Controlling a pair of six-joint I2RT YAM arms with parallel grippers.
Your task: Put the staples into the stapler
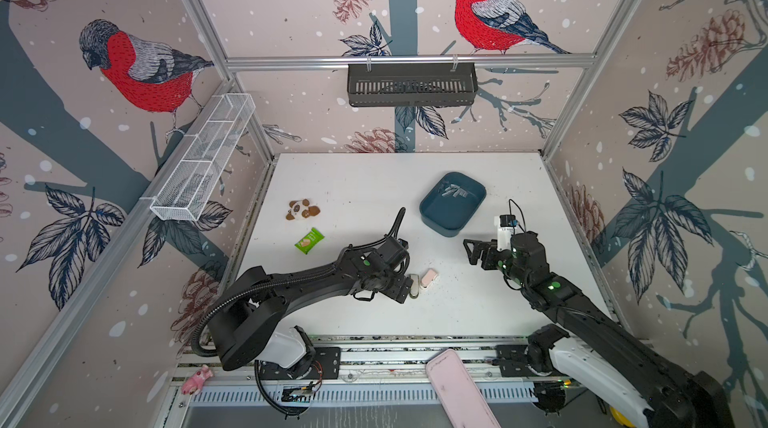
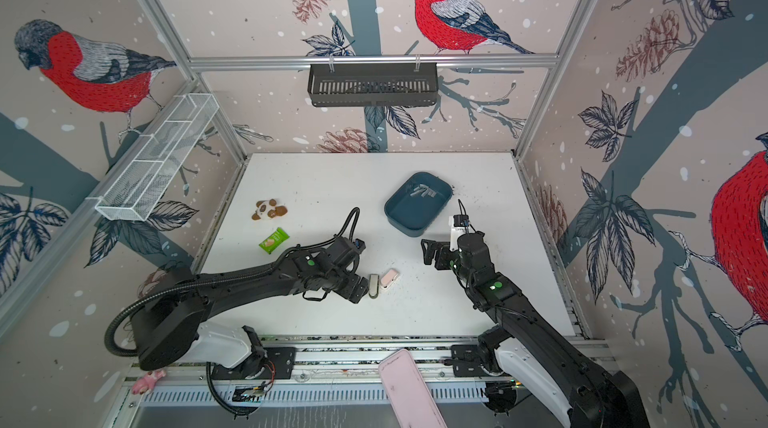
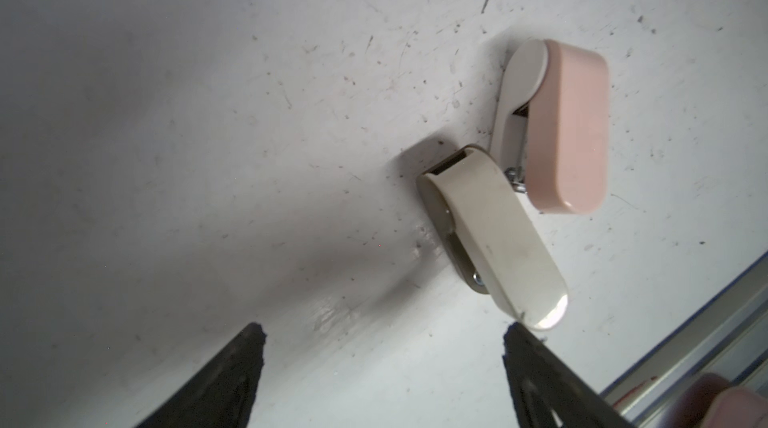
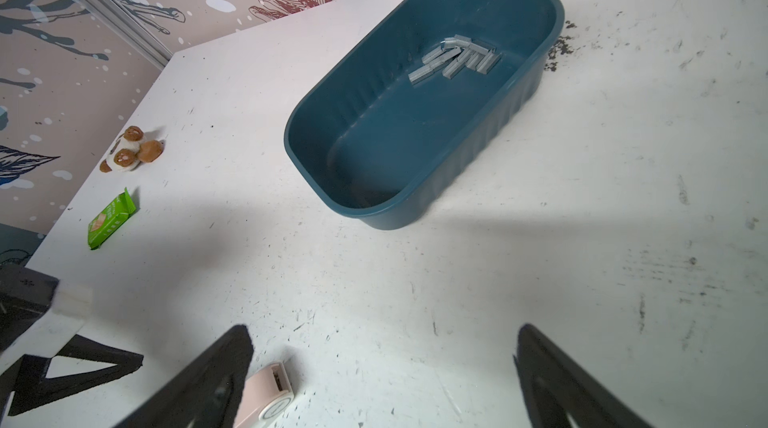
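Just beyond the left jaws lies the beige stapler (image 3: 490, 230).

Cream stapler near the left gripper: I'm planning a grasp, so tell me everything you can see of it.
The cream stapler is small, with a smooth cream plastic top, rounded at the ends, over a darker taupe base; a bit of metal shows between them. It looks shut and lies flat, top up, on the white table. One end sits close beside the pink stapler; contact is unclear. The other end lies just ahead of the open left gripper, which is not around it.
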